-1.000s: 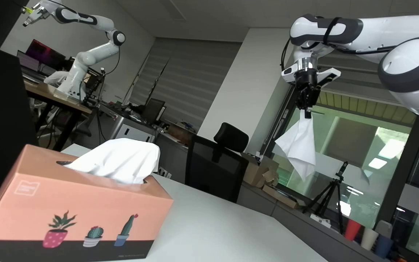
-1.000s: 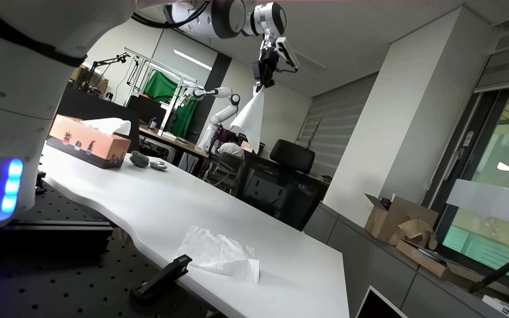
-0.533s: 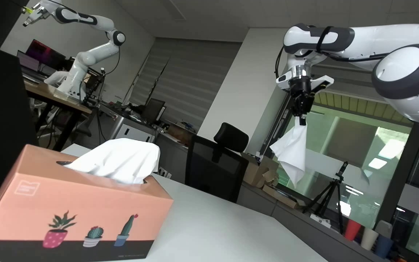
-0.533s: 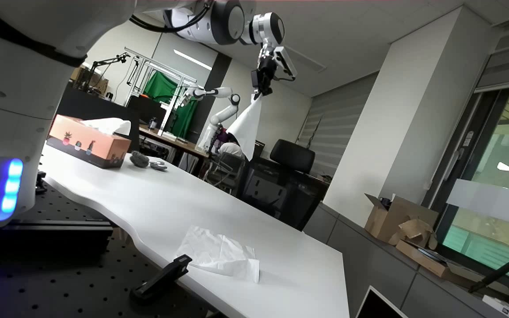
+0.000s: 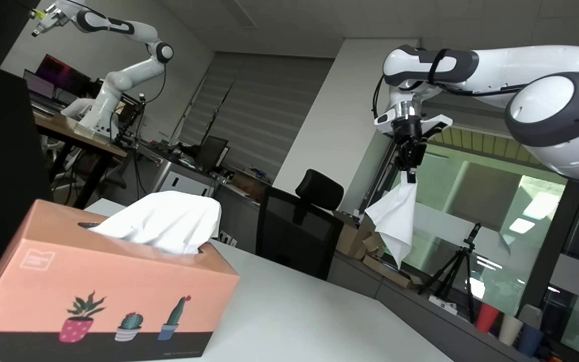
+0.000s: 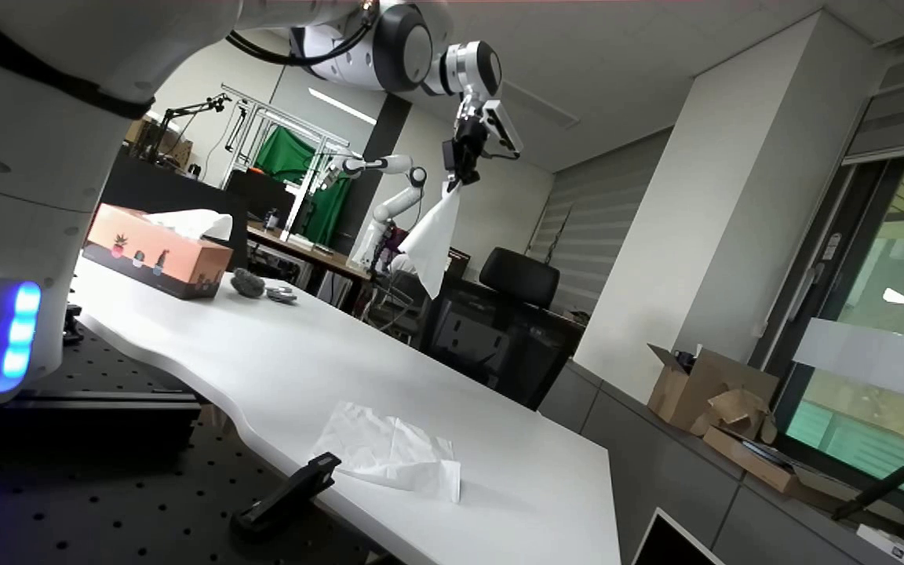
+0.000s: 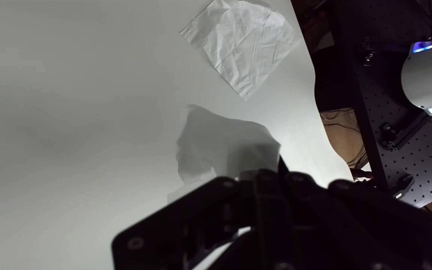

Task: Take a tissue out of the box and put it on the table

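one tissue (image 5: 396,221) in closed fingers (image 5: 411,177), gripped at its top end. hangs below them in both exterior views, long axis steep, lowest corner pointing down. shows against the surface of the table (image 6: 326,353) in the wrist view, there near the sheet (image 7: 246,48) by the wavy edge. in an exterior view, wide bare surface from that sheet toward the box (image 6: 146,244), well apart from the tissue.
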`<state>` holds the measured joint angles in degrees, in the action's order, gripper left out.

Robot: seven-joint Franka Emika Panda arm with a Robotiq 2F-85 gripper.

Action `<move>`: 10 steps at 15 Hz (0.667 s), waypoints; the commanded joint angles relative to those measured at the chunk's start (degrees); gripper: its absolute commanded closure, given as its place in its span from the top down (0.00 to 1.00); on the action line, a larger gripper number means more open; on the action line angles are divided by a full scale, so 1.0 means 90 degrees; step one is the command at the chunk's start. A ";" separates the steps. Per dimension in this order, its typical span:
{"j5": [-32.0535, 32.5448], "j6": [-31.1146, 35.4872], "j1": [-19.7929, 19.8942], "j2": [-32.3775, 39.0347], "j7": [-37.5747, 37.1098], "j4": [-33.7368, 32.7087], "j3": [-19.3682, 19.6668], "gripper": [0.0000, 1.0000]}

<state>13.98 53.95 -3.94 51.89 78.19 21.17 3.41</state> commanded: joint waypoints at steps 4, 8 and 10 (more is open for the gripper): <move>0.0000 0.0582 0.0181 0.0544 -0.0251 -0.0033 0.0025 0.00; 0.0081 0.0817 0.0340 0.1075 -0.0281 -0.0188 0.0068 0.00; 0.0156 0.0967 0.0418 0.1299 -0.0331 -0.0176 0.0127 0.00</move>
<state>14.73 61.45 -1.14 60.84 77.19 21.31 3.79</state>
